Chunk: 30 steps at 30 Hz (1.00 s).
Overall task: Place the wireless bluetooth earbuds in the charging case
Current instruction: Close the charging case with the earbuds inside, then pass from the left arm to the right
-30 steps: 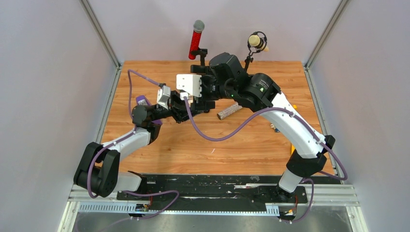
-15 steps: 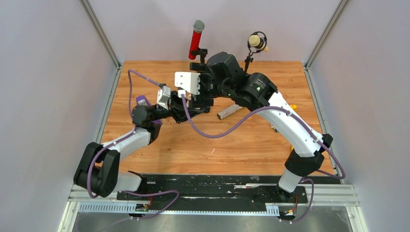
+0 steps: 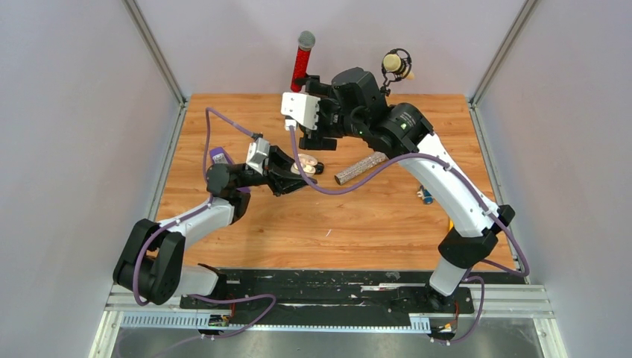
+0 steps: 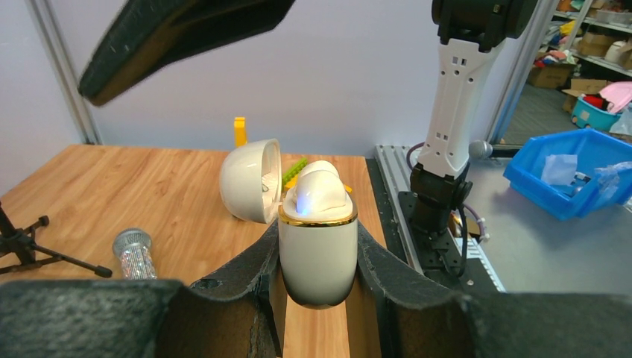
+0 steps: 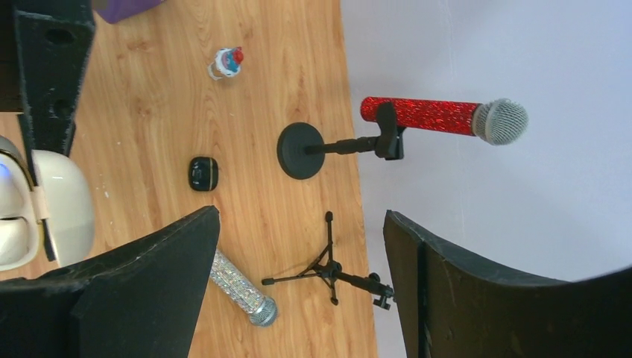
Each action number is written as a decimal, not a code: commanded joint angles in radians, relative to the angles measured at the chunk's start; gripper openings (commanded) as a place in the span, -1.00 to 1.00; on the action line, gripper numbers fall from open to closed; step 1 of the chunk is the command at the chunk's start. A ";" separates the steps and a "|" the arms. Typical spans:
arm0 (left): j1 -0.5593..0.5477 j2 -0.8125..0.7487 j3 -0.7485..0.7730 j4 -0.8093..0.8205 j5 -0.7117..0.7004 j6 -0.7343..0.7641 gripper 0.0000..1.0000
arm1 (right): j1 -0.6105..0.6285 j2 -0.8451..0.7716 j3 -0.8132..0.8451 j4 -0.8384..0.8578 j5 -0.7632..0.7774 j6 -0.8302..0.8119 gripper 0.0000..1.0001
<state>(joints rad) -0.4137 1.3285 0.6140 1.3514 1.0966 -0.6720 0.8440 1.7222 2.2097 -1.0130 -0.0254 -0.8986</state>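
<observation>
A white earbud (image 4: 319, 186) is seated in the open charging case (image 4: 317, 257), with a blue light showing on it and the lid (image 4: 250, 181) hinged back. The case is clamped upright in the left gripper (image 4: 318, 250), over the wooden table (image 3: 358, 224) left of centre. The right gripper (image 3: 317, 140) is held wide and empty just beyond it. A silver glitter microphone (image 3: 360, 168) lies to the right.
</observation>
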 commanded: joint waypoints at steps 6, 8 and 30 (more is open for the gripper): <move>-0.005 -0.019 0.021 0.031 0.014 0.015 -0.94 | 0.021 -0.023 -0.054 -0.113 -0.167 -0.018 0.64; -0.005 -0.016 0.021 0.029 0.006 0.020 -0.94 | 0.034 -0.042 -0.054 -0.142 -0.198 -0.027 0.64; -0.004 0.026 0.017 -0.063 -0.098 0.041 -0.93 | -0.328 -0.028 0.049 -0.221 -0.787 0.216 0.69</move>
<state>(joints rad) -0.4191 1.3521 0.6144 1.2663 1.0225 -0.6415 0.6010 1.6955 2.2414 -1.1957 -0.4774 -0.7937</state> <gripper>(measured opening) 0.363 0.848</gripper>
